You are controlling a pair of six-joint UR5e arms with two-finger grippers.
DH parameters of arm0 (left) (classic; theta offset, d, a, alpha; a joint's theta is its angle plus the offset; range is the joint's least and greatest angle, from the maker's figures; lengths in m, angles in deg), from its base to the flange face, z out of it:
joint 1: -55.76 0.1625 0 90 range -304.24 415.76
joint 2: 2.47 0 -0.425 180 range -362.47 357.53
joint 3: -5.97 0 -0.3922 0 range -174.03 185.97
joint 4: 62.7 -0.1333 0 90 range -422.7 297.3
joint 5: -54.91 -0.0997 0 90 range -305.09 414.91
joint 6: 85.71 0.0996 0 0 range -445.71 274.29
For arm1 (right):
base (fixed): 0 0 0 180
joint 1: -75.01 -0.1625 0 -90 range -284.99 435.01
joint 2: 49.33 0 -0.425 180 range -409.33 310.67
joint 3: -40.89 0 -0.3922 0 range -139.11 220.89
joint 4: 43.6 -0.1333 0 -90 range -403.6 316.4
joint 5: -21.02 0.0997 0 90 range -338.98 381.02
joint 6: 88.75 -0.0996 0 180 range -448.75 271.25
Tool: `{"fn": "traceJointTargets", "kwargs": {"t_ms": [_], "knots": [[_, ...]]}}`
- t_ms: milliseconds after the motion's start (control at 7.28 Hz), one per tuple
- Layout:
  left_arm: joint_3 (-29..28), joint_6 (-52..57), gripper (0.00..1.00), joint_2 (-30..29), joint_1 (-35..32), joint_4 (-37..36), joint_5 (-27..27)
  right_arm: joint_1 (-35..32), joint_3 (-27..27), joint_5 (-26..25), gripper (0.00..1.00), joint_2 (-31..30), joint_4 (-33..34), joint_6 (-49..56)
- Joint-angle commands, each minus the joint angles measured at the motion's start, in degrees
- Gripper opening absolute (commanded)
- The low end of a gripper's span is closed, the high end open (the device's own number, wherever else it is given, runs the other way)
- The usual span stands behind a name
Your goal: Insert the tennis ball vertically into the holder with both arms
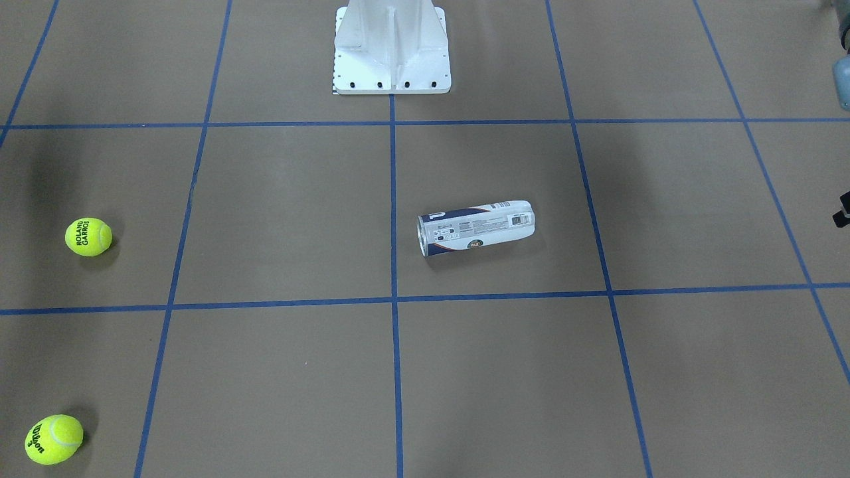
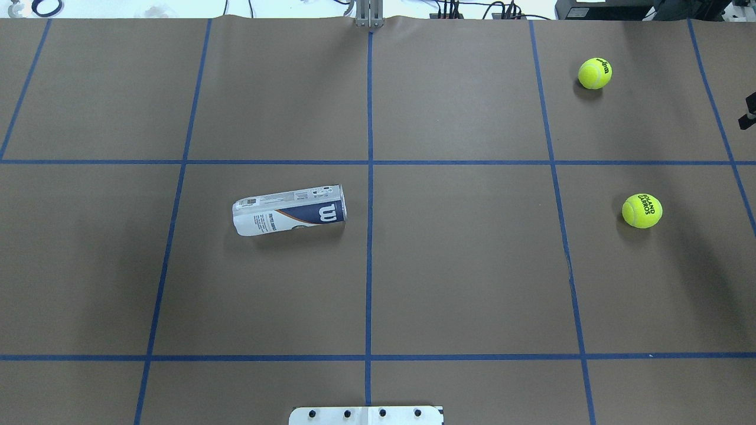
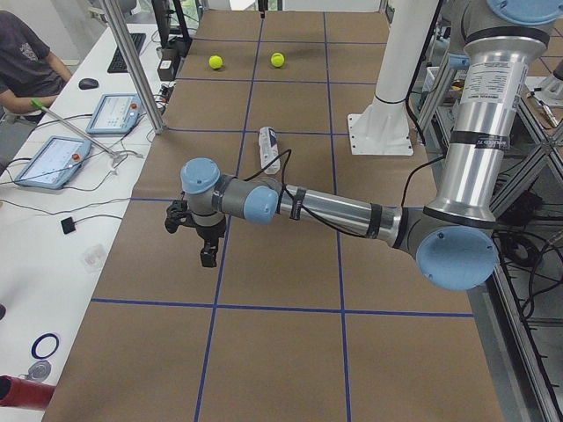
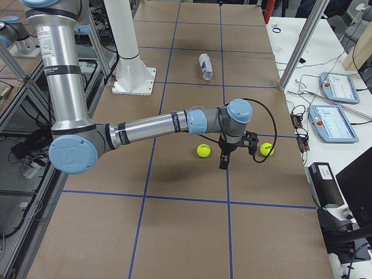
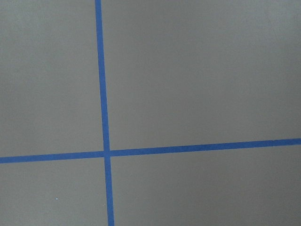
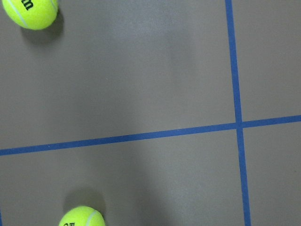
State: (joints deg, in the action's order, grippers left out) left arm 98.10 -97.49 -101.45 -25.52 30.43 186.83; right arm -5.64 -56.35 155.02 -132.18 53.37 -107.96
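— Logging from the largest down: item one, the table (image 2: 472,265). Risk, then make?
— Flat, matte brown paper skin with a blue tape grid. Risk: nothing on it stops a round thing rolling toward an edge.
— Item two, the arms?
— Left arm (image 3: 334,211), right arm (image 4: 151,125): smooth silver tubes, light-blue caps, black cable. Each reaches out over its own end of the table. Risk, as I judge it: both must meet at one can, so a clash or a mistimed release.
— Item three?
— Holder (image 2: 289,211): slick plastic cylinder, white and navy label. It lies on its side near the table's middle, in the robot's left half, just beside the centre tape line. Risk: it needs standing up, and a hard pinch could dent the thin wall or let it swivel.
— Grippers?
— Left gripper (image 3: 207,251), right gripper (image 4: 224,160): black and hard, hanging fingers-down, nothing visible in either. Both are spread wide open.
— Smallest?
— Roland Garros ball (image 2: 642,211) near the right edge, Wilson ball (image 2: 595,73) toward the far right corner. Both are fuzzy yellow felt spheres. Risk: a nudged ball rolls away.
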Motion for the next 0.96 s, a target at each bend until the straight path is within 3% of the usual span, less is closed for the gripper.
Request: {"fn": "traceJointTargets", "kwargs": {"t_ms": [0, 824], "knots": [[0.2, 0.1, 1.0, 0.4, 0.0, 0.0, -0.7, 0.1, -0.8, -0.1, 1.0, 0.0, 0.0, 0.0], [0.2, -0.4, 1.0, 1.8, 0.0, 0.1, -0.2, 0.1, -0.1, -1.2, 1.0, -1.3, 0.0, 3.1]]}}
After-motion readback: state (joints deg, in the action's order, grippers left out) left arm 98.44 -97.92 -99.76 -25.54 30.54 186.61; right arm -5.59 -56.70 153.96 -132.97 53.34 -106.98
